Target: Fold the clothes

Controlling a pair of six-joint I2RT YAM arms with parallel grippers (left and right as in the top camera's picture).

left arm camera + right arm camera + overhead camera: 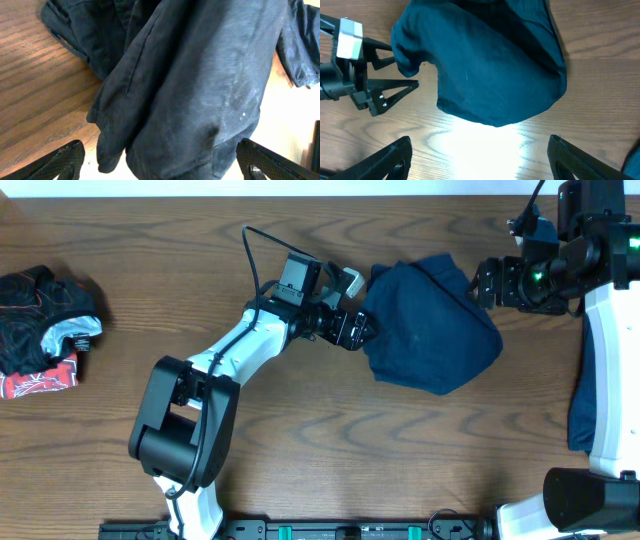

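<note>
Softness governs everything about the navy shorts (430, 330): they are thin, limp cloth, likely very light, with no stiffness to hold a shape. I judge that any lifted part will sag and drag the rest along, and that layers will slide over each other rather than stay stacked. They lie in a rumpled heap on the wooden surface (330, 450), right of centre and between the two arms. The left pincer (360, 330) sits at the heap's left edge with its fingers spread wide. In the left wrist view folds of cloth hang between them, but nothing is clamped. The right pincer (483, 283) is well above the heap's far right corner, also spread apart and empty. The best hold is probably on a hemmed edge or corner, where the doubled cloth gives a pinch more to bite, with one arm on each end so the piece can be drawn flat. A stitched hem shows in the left wrist view, close to that arm. Heaped as they are, the shorts point no clear way, and neither the waistband nor the leg openings can be picked out. The mass runs slightly longer from far left to near right, with a rounded lobe toward the near side. Another blue piece (580, 420) hangs at the right edge behind the right arm, and a dark and red bundle (45, 330) lies well apart at far left.
</note>
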